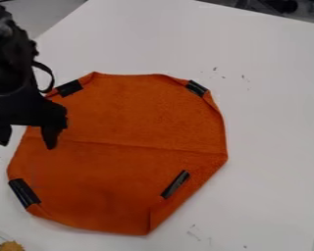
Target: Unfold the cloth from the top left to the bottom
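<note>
Probably soft and light, the orange cloth (123, 117) is best pinched by its top-left black strip (69, 88), gripper (26, 143) spread, empty.

Legible markings: none. No text, label, brand, number or sign could be read.
</note>
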Motion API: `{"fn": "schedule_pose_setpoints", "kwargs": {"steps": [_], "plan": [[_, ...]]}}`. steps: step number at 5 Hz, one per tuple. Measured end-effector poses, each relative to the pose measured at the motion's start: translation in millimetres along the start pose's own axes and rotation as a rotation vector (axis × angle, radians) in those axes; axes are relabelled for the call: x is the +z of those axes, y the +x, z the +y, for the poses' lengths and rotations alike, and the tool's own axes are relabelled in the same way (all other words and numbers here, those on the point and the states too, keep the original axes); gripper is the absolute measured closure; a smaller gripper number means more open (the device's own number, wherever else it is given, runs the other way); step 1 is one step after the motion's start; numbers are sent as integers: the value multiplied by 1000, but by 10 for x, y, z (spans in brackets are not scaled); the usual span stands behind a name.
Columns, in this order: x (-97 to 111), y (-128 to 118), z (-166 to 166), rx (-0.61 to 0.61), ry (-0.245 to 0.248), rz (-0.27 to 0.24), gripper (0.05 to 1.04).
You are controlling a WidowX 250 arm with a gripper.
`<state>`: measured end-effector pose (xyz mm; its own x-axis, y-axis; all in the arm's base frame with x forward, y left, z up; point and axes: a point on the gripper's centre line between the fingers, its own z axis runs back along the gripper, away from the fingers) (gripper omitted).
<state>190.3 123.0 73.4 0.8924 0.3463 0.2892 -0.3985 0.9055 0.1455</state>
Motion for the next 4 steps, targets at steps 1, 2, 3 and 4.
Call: {"fn": "schedule_pose_setpoints", "kwargs": {"steps": [1,2,3,4], "plan": [[13,100,7,-78,-45,1,82],[30,96,-15,-91,-53,36,82],[33,102,-29,-98,-55,36,82],[33,101,-25,-95,-55,36,82]]}}
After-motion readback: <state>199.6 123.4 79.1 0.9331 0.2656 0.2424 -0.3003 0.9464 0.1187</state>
